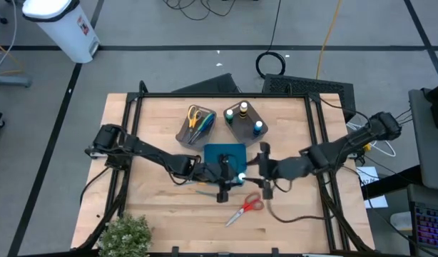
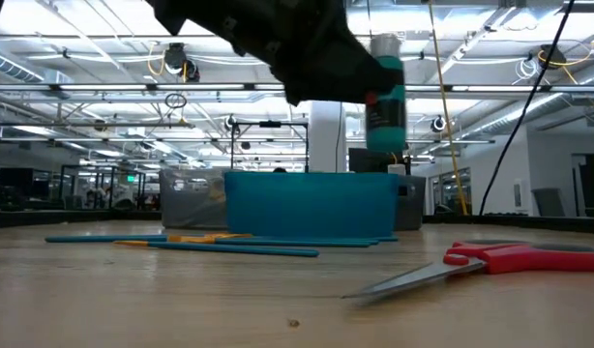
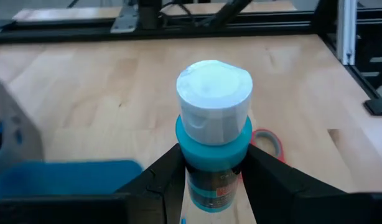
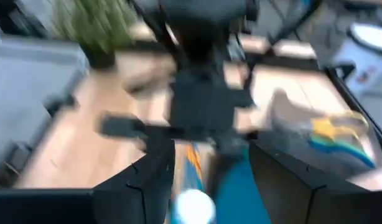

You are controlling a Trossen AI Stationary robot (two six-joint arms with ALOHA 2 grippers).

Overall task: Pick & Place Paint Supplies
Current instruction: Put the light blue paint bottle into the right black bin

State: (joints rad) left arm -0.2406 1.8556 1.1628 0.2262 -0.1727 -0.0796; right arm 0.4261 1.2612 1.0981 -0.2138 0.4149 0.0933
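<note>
The high camera looked straight down on the whole worktop point(image 1: 155, 214). The low camera sat at worktop level, facing across to the teal tray point(image 2: 311, 203). Each wrist camera peered close past its own fingers; all shared the paint bottle point(image 3: 214, 134).

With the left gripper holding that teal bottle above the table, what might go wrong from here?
1. The left gripper grips the teal bottle high on its body, so it could tilt or slip.
2. The right gripper waits close beside it with jaws open; the arms could collide on the way to the bins.
3. The bottle bin already holds bottles, so lowering this one might knock them.
</note>
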